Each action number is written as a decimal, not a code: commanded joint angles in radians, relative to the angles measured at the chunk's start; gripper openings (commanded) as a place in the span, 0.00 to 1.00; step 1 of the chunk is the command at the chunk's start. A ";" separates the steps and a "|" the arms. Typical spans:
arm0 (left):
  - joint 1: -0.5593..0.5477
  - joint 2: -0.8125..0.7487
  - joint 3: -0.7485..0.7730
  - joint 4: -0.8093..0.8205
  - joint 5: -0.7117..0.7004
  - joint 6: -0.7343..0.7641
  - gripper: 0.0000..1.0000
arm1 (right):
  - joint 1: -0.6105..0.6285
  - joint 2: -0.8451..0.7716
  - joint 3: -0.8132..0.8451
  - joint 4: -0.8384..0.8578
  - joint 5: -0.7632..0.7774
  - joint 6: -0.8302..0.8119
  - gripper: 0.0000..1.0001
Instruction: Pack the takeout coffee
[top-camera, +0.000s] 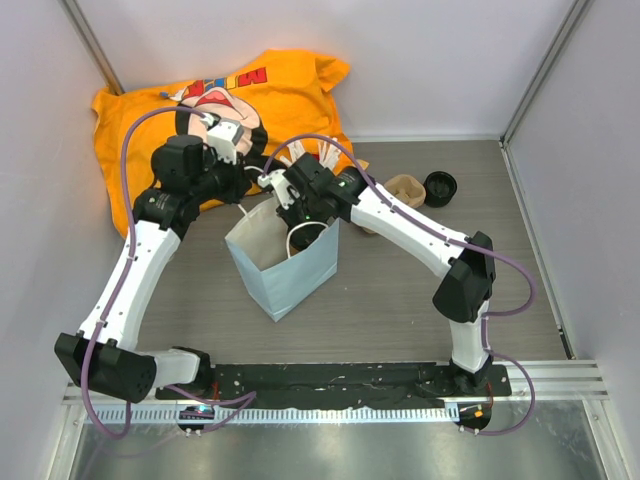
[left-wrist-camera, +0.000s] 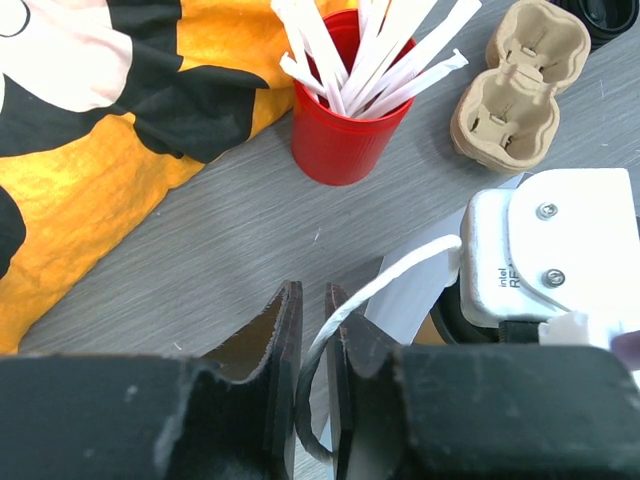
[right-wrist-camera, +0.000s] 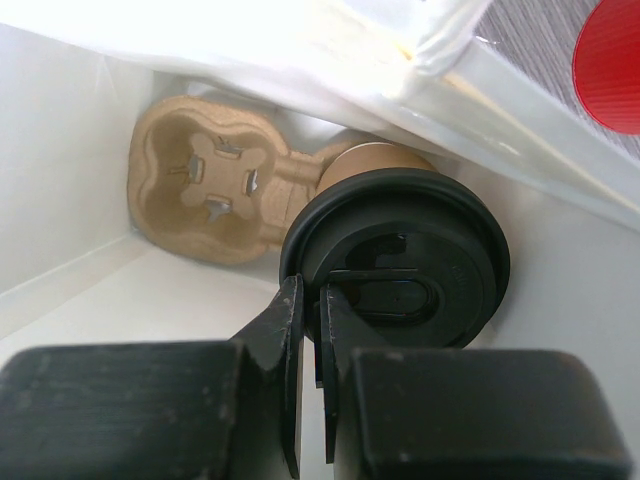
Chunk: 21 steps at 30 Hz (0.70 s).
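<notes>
Kraft-brown under a black lid, the takeout coffee (right-wrist-camera: 440, 250) sits deep inside the light-blue paper bag (top-camera: 290, 275), touching a moulded pulp carrier (right-wrist-camera: 205, 190) that lies on the bag's floor. The right claw (right-wrist-camera: 310, 340) reaches into the bag, its fingers pinched on the lid's near rim. The left claw (left-wrist-camera: 315, 345) is clamped on the bag's white cord handle (left-wrist-camera: 400, 275), near a red cup (left-wrist-camera: 340, 145) of white sticks on the grey surface (left-wrist-camera: 200, 240).
</notes>
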 joint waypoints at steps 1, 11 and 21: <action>0.006 -0.025 0.000 0.052 -0.027 -0.011 0.17 | 0.006 0.007 -0.001 0.017 0.007 -0.017 0.01; 0.005 -0.022 -0.006 0.061 -0.075 -0.013 0.13 | 0.006 0.014 -0.001 0.020 0.016 -0.024 0.01; 0.005 -0.007 0.000 0.074 -0.098 -0.021 0.13 | 0.007 0.041 0.002 -0.010 0.001 -0.036 0.01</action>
